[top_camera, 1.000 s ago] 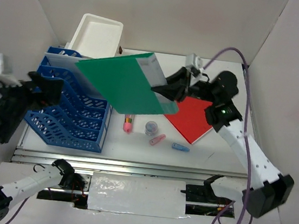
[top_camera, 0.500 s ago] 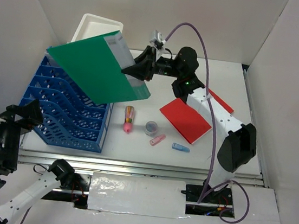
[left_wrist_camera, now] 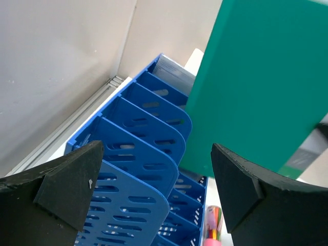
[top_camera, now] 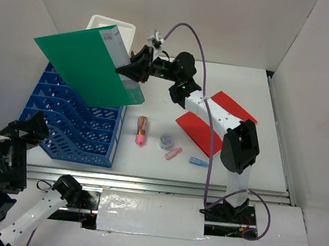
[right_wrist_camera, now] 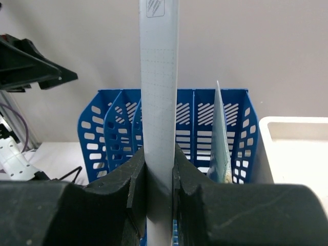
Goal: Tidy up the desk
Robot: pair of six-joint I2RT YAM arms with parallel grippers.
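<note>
A green book with a grey spine hangs tilted in the air over the back of the blue file rack. My right gripper is shut on its spine. In the right wrist view the grey spine runs upright between the closed fingers of my right gripper, with the rack's slots behind it. My left gripper stands open and empty near the rack's front left corner. In its own view my left gripper looks along the rack's dividers toward the green book. The white desk carries everything.
One red book lies right of centre. A multicoloured pen, a small round tape roll, a pink clip and a blue clip lie loose. A white open box stands behind the rack. A pale book stands in one slot.
My right arm has swung left with the green book, from above the middle of the desk to above the rack. My left arm has drawn back toward the near left corner.
</note>
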